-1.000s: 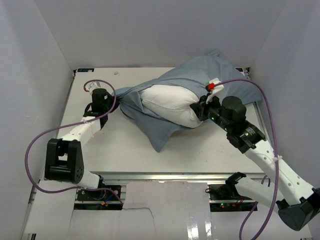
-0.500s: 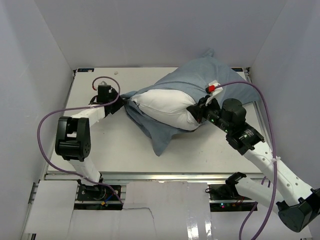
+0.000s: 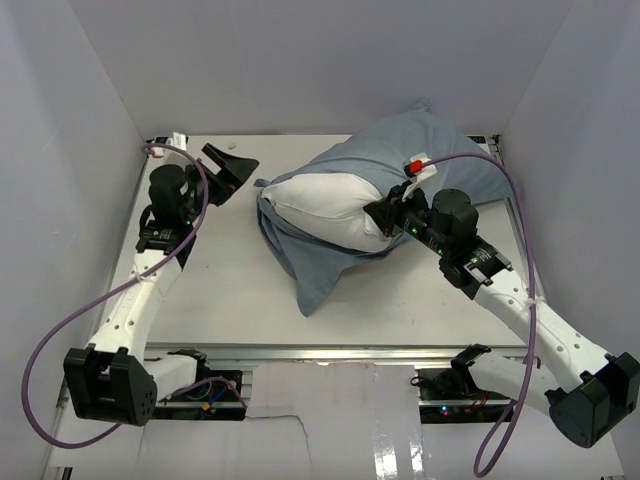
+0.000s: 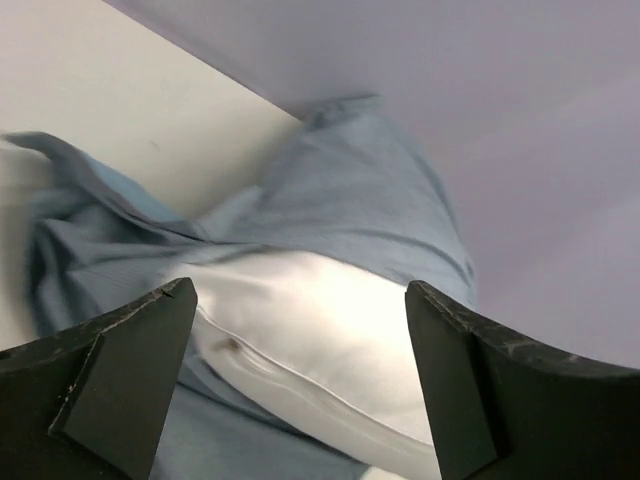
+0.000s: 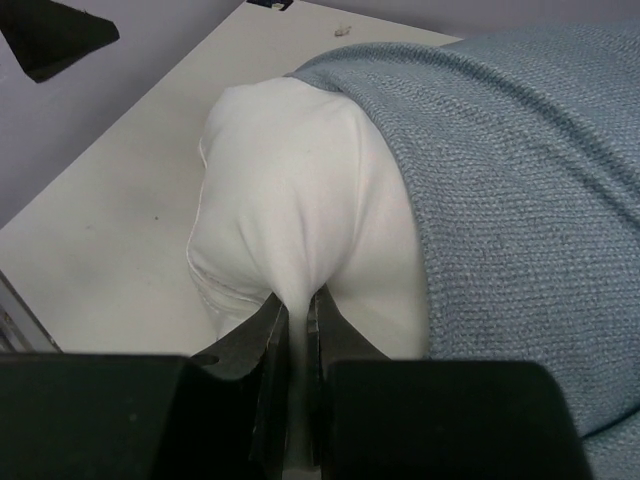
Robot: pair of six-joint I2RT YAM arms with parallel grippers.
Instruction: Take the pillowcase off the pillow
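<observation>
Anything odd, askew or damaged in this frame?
Nothing is damaged or spilled. The pillowcase lies crumpled, only half peeled off the pillow, whose white end bulges out of the opening. The right gripper pinches a fold of the pillow itself, while the left gripper hangs open, touching nothing.

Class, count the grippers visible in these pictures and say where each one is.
2. The left gripper hangs open over the table's far-left part, holding nothing, beside the pillowcase. The right gripper is at centre-right, shut on the white pillow.
</observation>
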